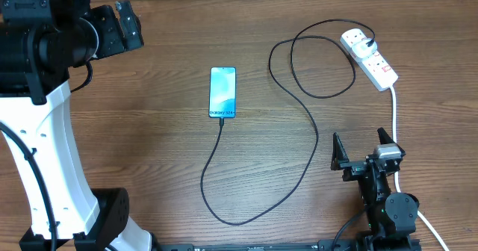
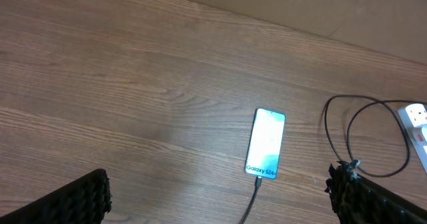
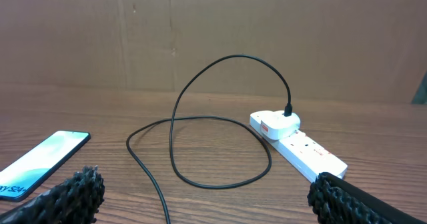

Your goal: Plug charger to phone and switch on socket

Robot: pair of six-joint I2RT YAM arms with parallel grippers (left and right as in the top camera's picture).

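The phone [image 1: 222, 93] lies flat mid-table, screen lit blue-teal. It also shows in the left wrist view [image 2: 266, 143] and in the right wrist view [image 3: 37, 161]. The black charger cable [image 1: 299, 161] has its tip in the phone's near end, loops across the table, and ends at a white adapter in the socket [image 1: 370, 60]. The socket also shows in the right wrist view [image 3: 300, 146]. My left gripper [image 1: 123, 23] is open and empty, high at the far left. My right gripper [image 1: 364, 148] is open and empty near the front right, short of the socket.
The socket's thick white cord [image 1: 394, 124] runs down the right side past my right arm. The left arm's white forearm shows at the left. A brown wall backs the wooden table [image 1: 134, 116].
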